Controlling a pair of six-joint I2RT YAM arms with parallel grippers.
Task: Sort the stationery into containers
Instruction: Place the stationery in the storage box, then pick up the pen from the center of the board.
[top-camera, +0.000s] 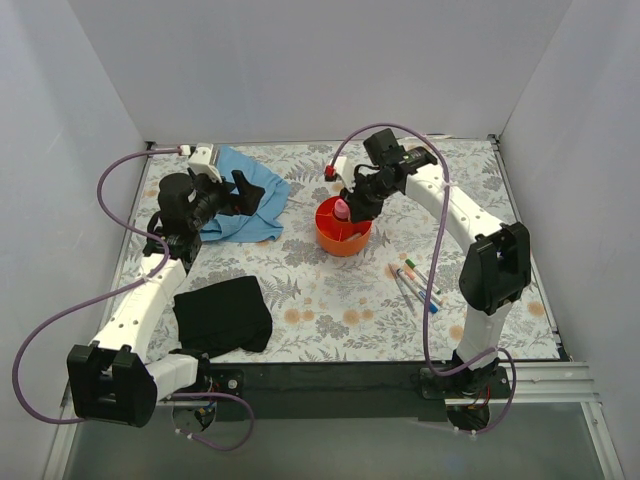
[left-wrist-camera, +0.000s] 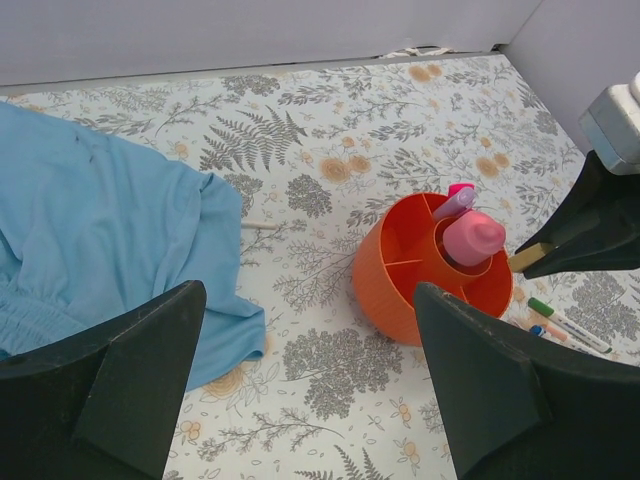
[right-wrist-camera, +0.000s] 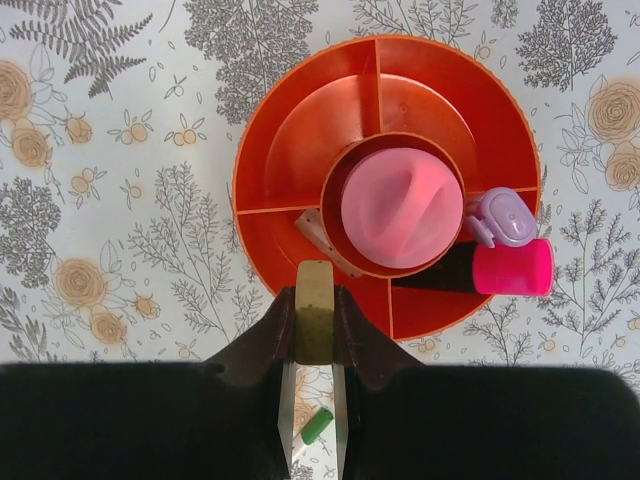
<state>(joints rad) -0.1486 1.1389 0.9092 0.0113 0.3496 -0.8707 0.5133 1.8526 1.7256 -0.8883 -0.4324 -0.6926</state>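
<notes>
The round orange bowl (top-camera: 343, 238) (left-wrist-camera: 398, 292) (right-wrist-camera: 300, 120) stands mid-table. A small pink bottle (right-wrist-camera: 400, 208) (left-wrist-camera: 472, 237) fills its centre well. A pink highlighter (right-wrist-camera: 512, 267) and a lilac stick (right-wrist-camera: 503, 217) lean in a side compartment, and a pale flat piece (right-wrist-camera: 325, 240) lies in another. My right gripper (right-wrist-camera: 315, 300) (top-camera: 356, 203) hovers over the bowl's near rim, shut on a small beige block (right-wrist-camera: 314, 310) (left-wrist-camera: 528, 257). Thin white markers (top-camera: 415, 281) (left-wrist-camera: 566, 325) lie on the table to the right of the bowl. My left gripper (left-wrist-camera: 310, 390) (top-camera: 232, 190) hangs open and holds nothing.
A blue cloth (top-camera: 252, 203) (left-wrist-camera: 100, 230) lies crumpled at the back left under my left gripper. A black cloth (top-camera: 222, 313) lies near the front left. A green marker cap (right-wrist-camera: 317, 425) shows below my right fingers. White walls enclose the floral table (top-camera: 320, 300).
</notes>
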